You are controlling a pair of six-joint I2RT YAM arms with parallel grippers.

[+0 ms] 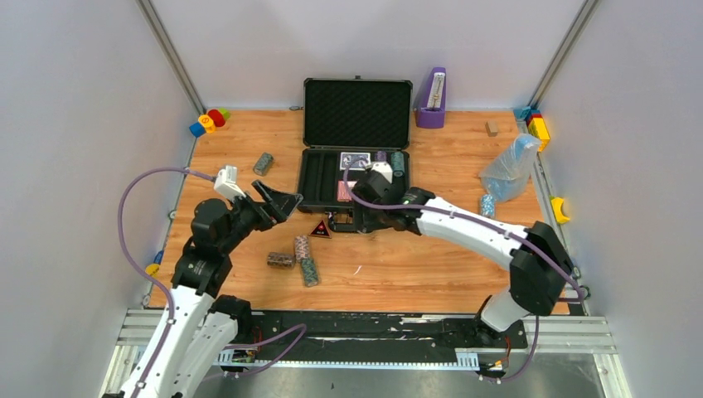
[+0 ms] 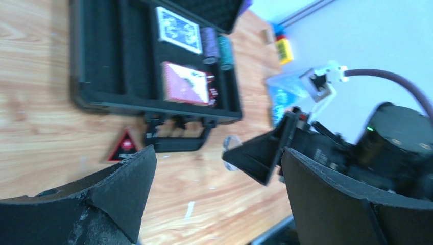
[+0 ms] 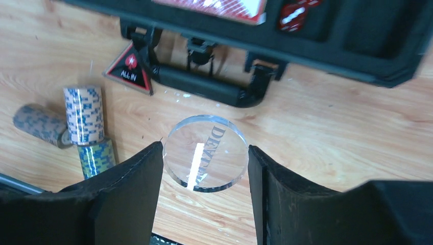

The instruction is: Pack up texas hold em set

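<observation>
Wood-grain table [image 1: 448, 265] underneath, with bright toy blocks [image 1: 207, 123] in the far left corner. Further in, one chip roll [image 1: 264, 162] lying alone, well apart from the case. Nearer the bases, the left gripper [image 1: 280, 200], fingers spread wide and holding nothing, hovering above the wood just left of the case's near corner. Below and right of it, three more chip rolls [image 1: 302, 247] clustered on the table, two touching end to end in the right wrist view, the third butting in from the left. Just beside them, the dark red triangle [image 3: 128, 70] marked ALL IN, flat on the wood by the left end of the handle [image 3: 204, 91]. At centre, the black case [image 1: 308, 178], open, foam-lined lid [image 1: 357, 112] upright at the back, handle toward the arms. Inside the tray, a blue-backed card deck [image 2: 177, 29] behind a red-backed card deck [image 2: 185, 83], red dice [image 2: 212, 95] tucked just right of the red one, then a purple chip stack [image 2: 208, 43] and a teal chip stack [image 2: 225, 51] side by side. In front of the handle, the right gripper [image 3: 206, 153] closed onto a clear round dealer disc [image 3: 217, 133], pinched by its edges; held clear of the wood. Further right, a purple upright object [image 1: 431, 99] by the back wall, a clear plastic bag [image 1: 510, 166] with another chip roll at its foot, and more blocks [image 1: 537, 124] along the right edge
</observation>
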